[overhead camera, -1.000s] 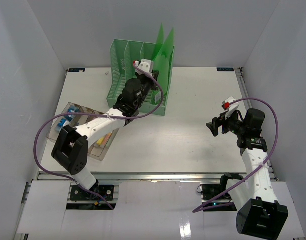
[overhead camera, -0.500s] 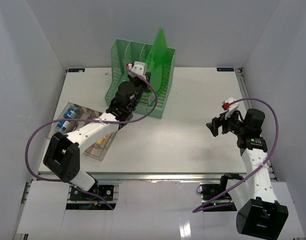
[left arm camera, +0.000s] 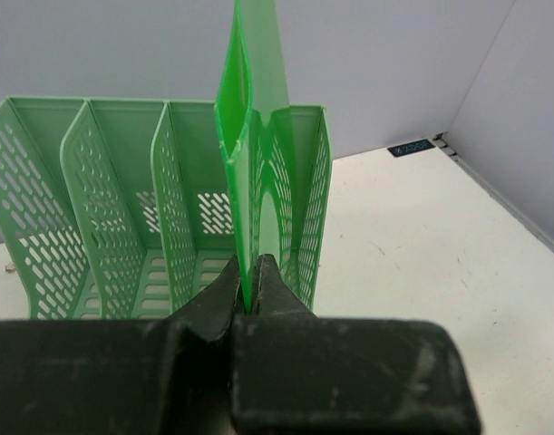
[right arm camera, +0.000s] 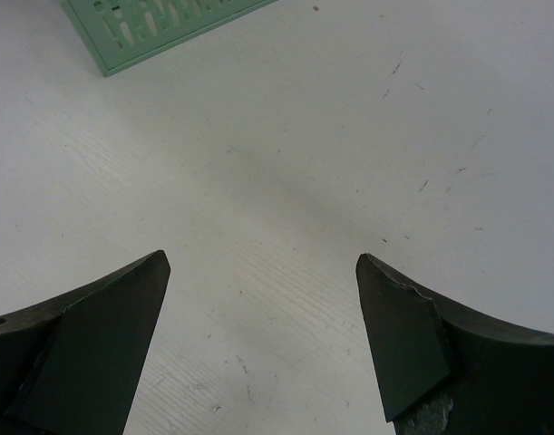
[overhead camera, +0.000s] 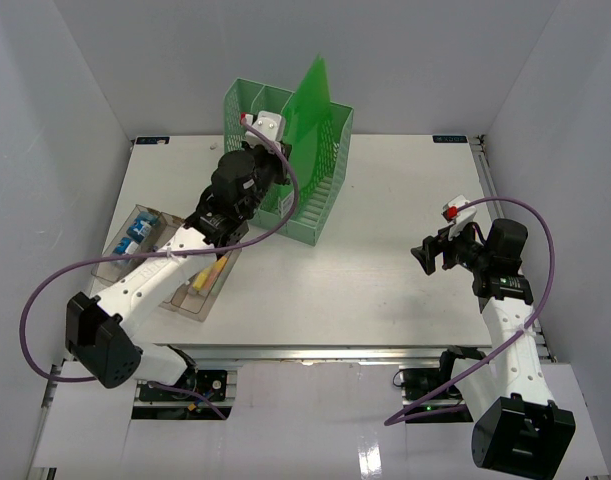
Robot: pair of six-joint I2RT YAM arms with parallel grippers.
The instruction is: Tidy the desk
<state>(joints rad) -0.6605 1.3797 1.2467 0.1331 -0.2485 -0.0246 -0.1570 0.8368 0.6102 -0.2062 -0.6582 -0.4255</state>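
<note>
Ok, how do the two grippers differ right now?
The left gripper is shut on a bright green folder at the file rack; the right gripper is open, holding nothing. The left reaches to the far side of the desk; the right hangs nearer its base. Both have dark fingers.

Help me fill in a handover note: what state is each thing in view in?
left gripper: shut on the green folder.
right gripper: open, empty, over the desk.
green folder: on edge, pinched, lower part in the file rack's right-end slot.
file rack: upright on the desk.
clear tray: holding small items.
</note>
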